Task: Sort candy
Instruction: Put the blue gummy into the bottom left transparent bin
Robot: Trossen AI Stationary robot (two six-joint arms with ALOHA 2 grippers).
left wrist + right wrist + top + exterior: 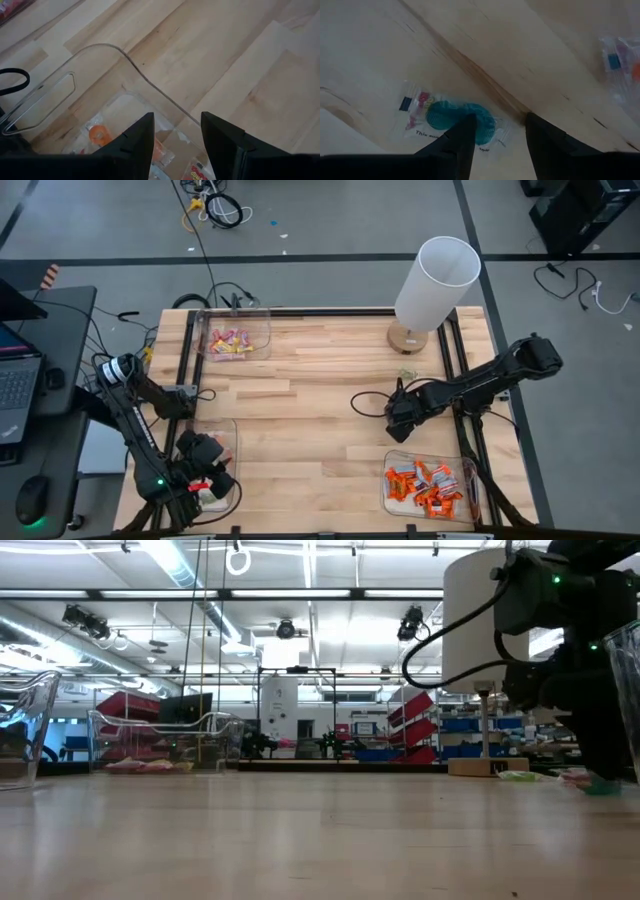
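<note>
Candy [455, 120] in a clear wrapper, teal sweet inside, lies flat on the wood surface [320, 400] right under my right pincer [495, 135]. Fingers spread, tips either side of the wrapper's end, not pinching it. High view puts that pincer [398, 423] mid-right, just above the bin of orange candy [428, 485]. My left pincer [176, 137] is spread too, nothing held, hanging over the clear bin [100, 65] at the near-left corner, a few wrapped pieces [100, 134] below it. Pink/yellow candy [228, 343] sits in the far-left bin.
</note>
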